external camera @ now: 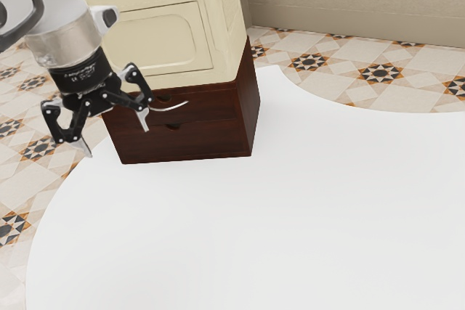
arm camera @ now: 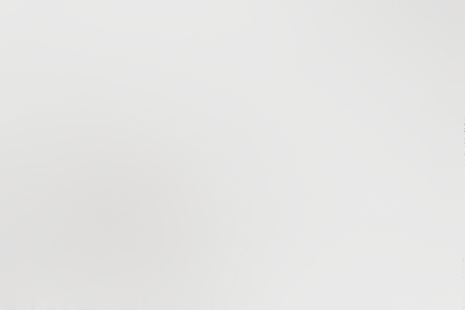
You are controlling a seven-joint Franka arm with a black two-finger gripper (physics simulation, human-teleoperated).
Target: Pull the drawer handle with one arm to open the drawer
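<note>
My gripper [external camera: 117,141] hangs at the exterior view's left, open, its two fingers spread wide with nothing between them. Behind it and partly overlapped by it stands a dark red-brown cabinet [external camera: 211,136] with two drawers stacked one over the other. Both drawer fronts look flush with the cabinet. A thin, curved, silvery handle [external camera: 171,107] shows across the upper drawer [external camera: 207,109], close to one finger in the picture; whether they touch I cannot tell. Dark notches mark the drawer fronts, one on the lower drawer [external camera: 203,141].
A cream-coloured crate [external camera: 156,41] rests on top of the cabinet. The white tabletop [external camera: 254,230] with its curved edge extends in front and toward the exterior view's right; in the wrist view there is a plain white surface [arm camera: 232,136]. Patterned floor tiles [external camera: 341,78] lie beyond.
</note>
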